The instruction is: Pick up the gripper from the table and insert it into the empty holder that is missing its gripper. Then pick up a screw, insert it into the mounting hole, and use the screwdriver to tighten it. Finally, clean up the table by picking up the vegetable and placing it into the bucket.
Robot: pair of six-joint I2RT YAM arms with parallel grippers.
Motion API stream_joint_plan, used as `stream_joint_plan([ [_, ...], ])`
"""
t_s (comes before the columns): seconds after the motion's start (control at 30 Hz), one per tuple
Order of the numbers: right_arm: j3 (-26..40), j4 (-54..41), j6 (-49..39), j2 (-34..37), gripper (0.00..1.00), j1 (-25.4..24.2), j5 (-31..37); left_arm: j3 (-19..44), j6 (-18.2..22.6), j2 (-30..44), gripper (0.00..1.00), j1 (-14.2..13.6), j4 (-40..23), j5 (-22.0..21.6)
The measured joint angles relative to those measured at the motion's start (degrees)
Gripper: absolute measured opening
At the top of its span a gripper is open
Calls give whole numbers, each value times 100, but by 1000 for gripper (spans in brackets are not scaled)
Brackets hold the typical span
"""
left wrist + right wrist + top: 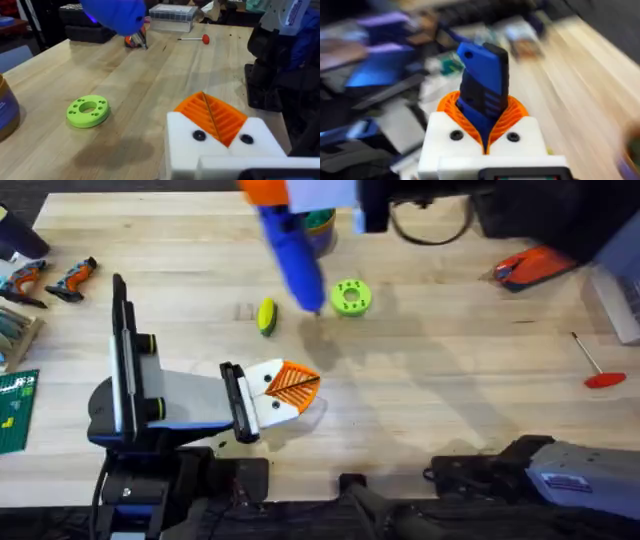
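The wooden table [450, 400] carries everything, and the left arm lies low across its near-left part. The left gripper [293, 387] points toward the middle of the table, its white finger bases pressed together so the orange ribbed pads [212, 116] meet with nothing between them.

The right gripper [482, 125] is raised above the far middle of the table and pinches the screwdriver [292, 255] between its orange pads. From overhead the blue body hangs large and blurred, tip downward, and covers only a narrow strip of the far-centre table. Its bit points at the bare wood between the vegetable [266, 316] and the green disc [350, 297].

The bucket [320, 225] stands at the far edge, mostly hidden behind the screwdriver, with a sliver of it at the border of the left wrist view.

The green disc with holes lies flat just beside the screwdriver tip. The yellow vegetable lies well apart from the bucket, nearer the left gripper.

A red-handled metal rod [595, 365] rests near the right edge. Two small orange and dark parts [50, 278] sit by the far-left corner.
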Motion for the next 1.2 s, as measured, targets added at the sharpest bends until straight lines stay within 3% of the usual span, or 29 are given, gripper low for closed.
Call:
stream_joint_plan([
  [0.13,473,-1782,-842,16,29,-493,904,0,0,0,7,0,0,0],
  [0.4,620,-3963,-2945,68,29,-1486,2583,0,-2,0,7,0,0,0],
  [0.57,620,-5058,-4735,370,29,-1773,3574,0,0,-1,7,0,0,0],
  [0.73,622,-5173,-5880,1093,29,-1936,4461,0,0,0,7,0,0,0],
  [1.07,638,-5053,-7082,2842,32,-2016,5508,0,0,0,7,0,0,0],
  [1.1,638,-5024,-7122,2936,79,-2016,5574,0,0,0,7,0,0,0],
  [1.2,645,-4984,-7247,3002,496,-2023,5742,0,-1,0,7,0,0,0],
])
